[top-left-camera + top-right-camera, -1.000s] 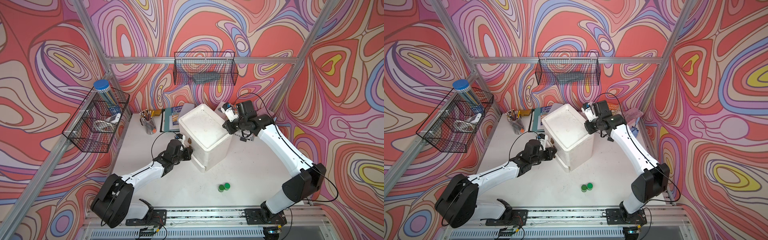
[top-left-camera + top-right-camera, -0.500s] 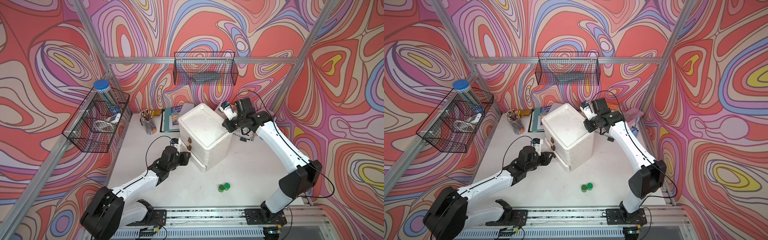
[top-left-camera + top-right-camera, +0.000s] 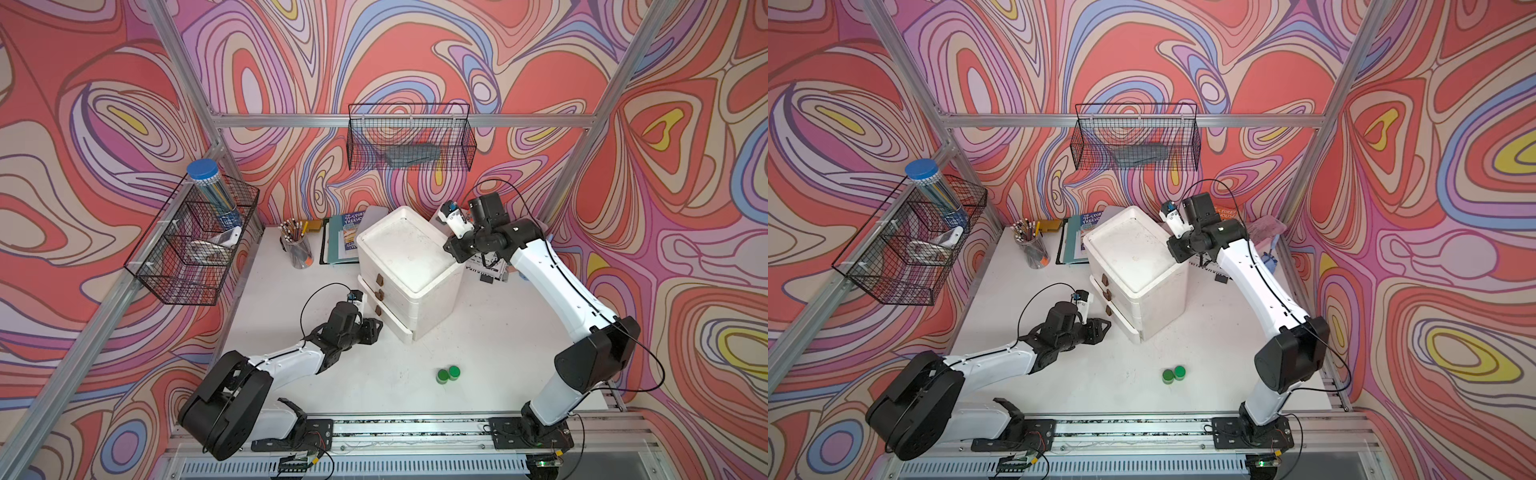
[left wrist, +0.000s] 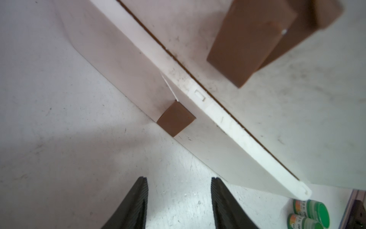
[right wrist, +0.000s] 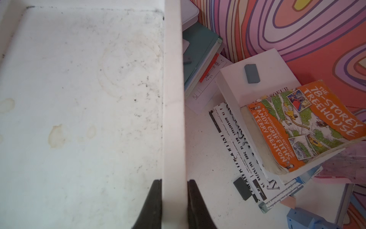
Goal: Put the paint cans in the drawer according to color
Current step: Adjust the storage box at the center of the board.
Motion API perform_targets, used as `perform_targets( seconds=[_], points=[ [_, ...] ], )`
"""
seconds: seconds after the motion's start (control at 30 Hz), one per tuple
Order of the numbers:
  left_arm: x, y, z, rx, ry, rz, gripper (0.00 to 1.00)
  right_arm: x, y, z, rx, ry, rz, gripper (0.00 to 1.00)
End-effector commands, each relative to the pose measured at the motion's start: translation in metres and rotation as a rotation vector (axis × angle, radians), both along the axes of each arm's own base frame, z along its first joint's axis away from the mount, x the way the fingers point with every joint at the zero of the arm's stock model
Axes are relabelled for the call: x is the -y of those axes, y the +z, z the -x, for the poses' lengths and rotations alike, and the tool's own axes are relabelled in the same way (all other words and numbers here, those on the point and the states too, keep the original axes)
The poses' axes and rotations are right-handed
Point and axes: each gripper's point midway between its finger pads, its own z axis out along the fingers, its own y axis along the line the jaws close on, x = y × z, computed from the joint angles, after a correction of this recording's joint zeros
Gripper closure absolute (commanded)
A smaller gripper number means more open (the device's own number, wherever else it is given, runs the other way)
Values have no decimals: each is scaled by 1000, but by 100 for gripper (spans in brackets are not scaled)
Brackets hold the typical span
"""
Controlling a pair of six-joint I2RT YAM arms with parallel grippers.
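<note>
Pinched the drawer unit's point(image 3: 405, 249) top rim with the right end effector point(image 5: 174, 181); held the left end effector point(image 4: 178, 179) spread and empty.
Counted two green paint cans point(image 3: 448, 374) touching on the desk point(image 3: 498, 332), apart from the drawer unit; three brown handles point(image 3: 379, 295) from above, only two by left wrist; judged the bottom drawer point(image 3: 401, 328) perhaps ajar.

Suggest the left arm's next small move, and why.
Probably swing the open, empty left gripper toward the bottom drawer's brown handle, to pull on it; the right gripper clamps the rim of the drawer unit.
</note>
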Motion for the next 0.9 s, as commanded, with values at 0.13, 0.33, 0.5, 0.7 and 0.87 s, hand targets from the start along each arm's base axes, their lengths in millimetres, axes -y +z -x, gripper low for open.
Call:
perform_targets(
  seconds=[0.13, 0.33, 0.5, 0.7, 0.87],
  points=[
    [6, 4, -17, 115, -94, -97, 49, -31, -35, -20, 14, 125, -12, 86],
    [-17, 8, -11, 157, -20, -148, 50, -51, -38, -4, 10, 323, -37, 84],
    [-34, 6, 3, 159, 25, -163, 51, -66, -47, -2, -54, 425, -57, 81],
    [-34, 4, 10, 173, -26, -188, 47, -73, -45, -21, -14, 414, -64, 51],
    [-29, 5, 6, 199, -35, -172, 45, -67, -16, -33, 117, 321, -94, 31]
  ],
)
